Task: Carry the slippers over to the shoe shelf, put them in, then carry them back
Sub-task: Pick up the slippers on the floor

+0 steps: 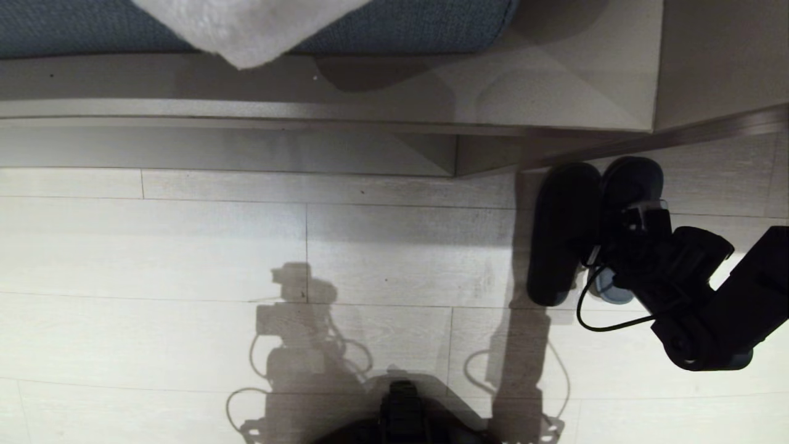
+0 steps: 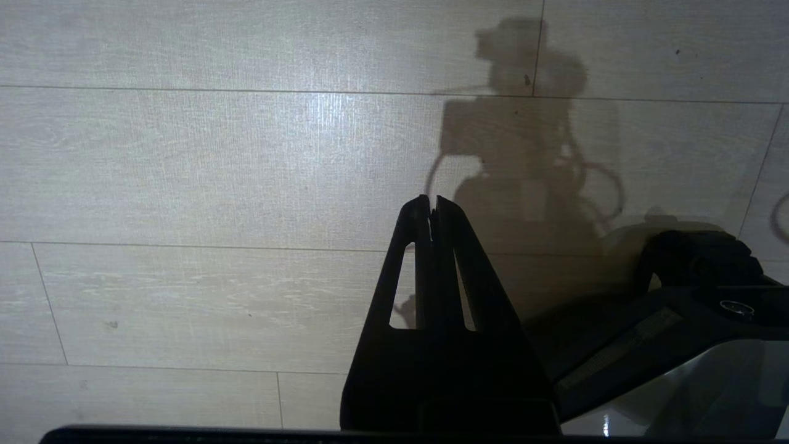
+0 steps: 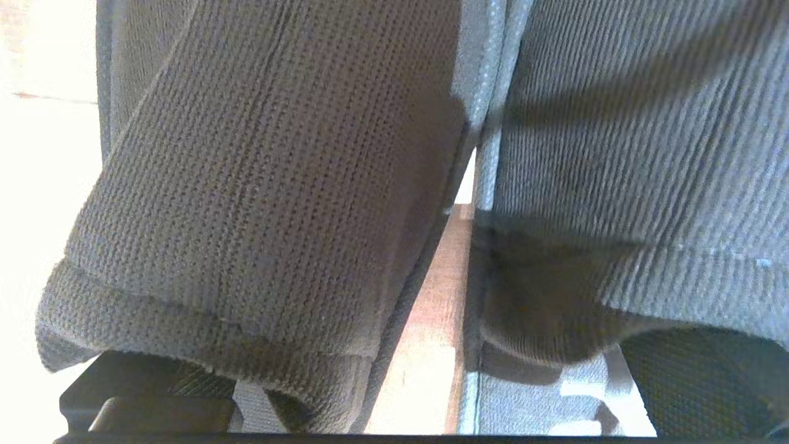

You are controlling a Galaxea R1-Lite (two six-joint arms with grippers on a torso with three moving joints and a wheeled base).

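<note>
L gripper (image 2: 433, 206) is hanging parked over bare floor (image 1: 185, 246), jaws together. Far right, slippers (image 1: 564, 231) are lying side by side on floor by the unit's base; R gripper (image 1: 638, 216) is hovering on them, jaws apart. Risk: pinching one upper only, so the other's getting left behind.

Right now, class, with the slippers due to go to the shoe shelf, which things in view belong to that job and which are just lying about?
Part of the job:
- slippers, side by side on the floor
- right gripper, open over them

Just lying about:
- white towel
- blue cushion
- left gripper, shut, parked over bare floor
</note>
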